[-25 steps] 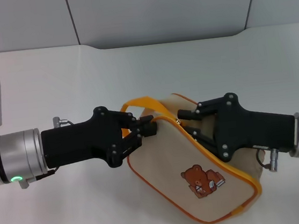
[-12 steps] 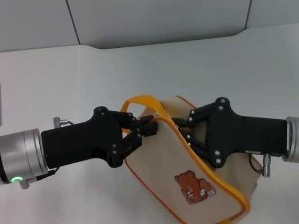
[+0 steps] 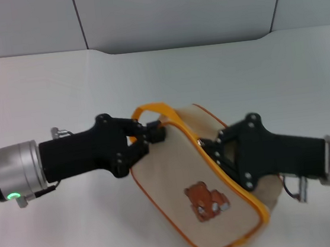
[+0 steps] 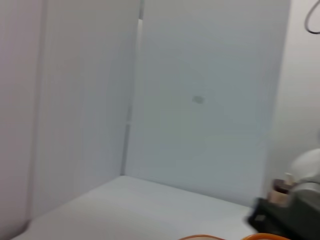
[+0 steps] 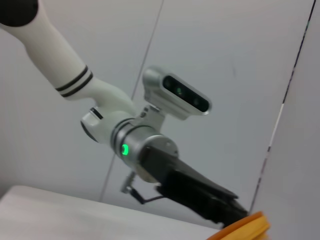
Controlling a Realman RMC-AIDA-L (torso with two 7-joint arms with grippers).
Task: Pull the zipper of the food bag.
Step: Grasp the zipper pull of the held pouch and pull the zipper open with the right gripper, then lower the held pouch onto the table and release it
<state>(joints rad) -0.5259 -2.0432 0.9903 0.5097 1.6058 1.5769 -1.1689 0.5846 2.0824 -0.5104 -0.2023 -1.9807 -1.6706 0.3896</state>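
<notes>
- The food bag (image 3: 189, 180) lies tilted at lower centre of the head view on the white table (image 3: 42, 90).
- The left gripper (image 3: 153, 134) is clamped on the bag's upper left corner, by the orange strap handle (image 3: 151, 110).
- The right gripper (image 3: 206, 147) is pinched closed on the zipper (image 3: 239, 190) at the lid edge, centre right.

White table (image 3: 42, 95) spans the whole scene. Grey wall panels (image 3: 176, 9) behind it at the far edge, dark vertical seams between them. Nothing else visible.
</notes>
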